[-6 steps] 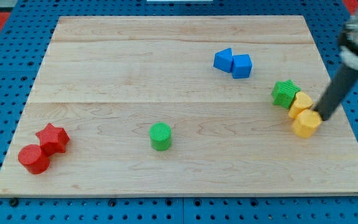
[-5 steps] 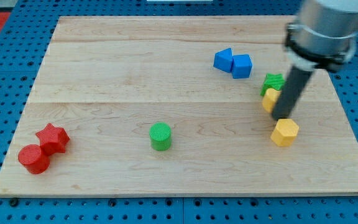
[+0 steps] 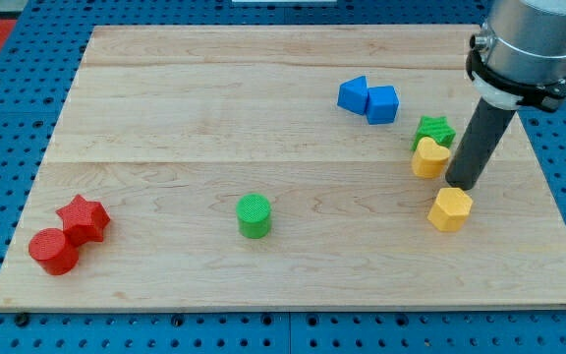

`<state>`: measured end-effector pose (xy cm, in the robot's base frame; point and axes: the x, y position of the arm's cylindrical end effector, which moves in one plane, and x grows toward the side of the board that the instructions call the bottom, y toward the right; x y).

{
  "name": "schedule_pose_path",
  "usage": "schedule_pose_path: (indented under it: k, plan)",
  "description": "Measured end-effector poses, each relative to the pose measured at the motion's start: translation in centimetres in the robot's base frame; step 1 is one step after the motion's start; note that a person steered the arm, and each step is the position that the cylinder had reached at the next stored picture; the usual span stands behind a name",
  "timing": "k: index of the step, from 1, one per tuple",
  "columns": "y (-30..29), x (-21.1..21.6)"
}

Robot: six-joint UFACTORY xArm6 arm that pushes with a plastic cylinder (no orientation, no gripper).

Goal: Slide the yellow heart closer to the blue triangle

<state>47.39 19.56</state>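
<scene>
The yellow heart (image 3: 428,158) lies at the view's right, touching the green star (image 3: 434,130) just above it. Two blue blocks sit together up and to the left: the left one (image 3: 354,94) looks like the triangle, the right one (image 3: 382,103) like a cube. My tip (image 3: 463,184) is on the board just right of the yellow heart, with a small gap, and just above the yellow hexagon (image 3: 450,208). The dark rod rises from it toward the view's top right.
A green cylinder (image 3: 254,215) stands at lower centre. A red star (image 3: 84,217) and a red cylinder (image 3: 53,251) touch at the lower left. The wooden board (image 3: 263,138) lies on a blue pegboard.
My tip swept left from the right edge, pushing the yellow heart and green star left toward the blue blocks and the yellow hexagon left and down. It has since backed slightly right.
</scene>
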Motion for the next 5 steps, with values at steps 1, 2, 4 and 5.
schedule_pose_path:
  k: [1, 2, 4, 5]
  plan:
    - [-0.3, -2.1]
    - [-0.4, -2.5]
    - [-5.5, -2.9]
    - [-9.1, -3.3]
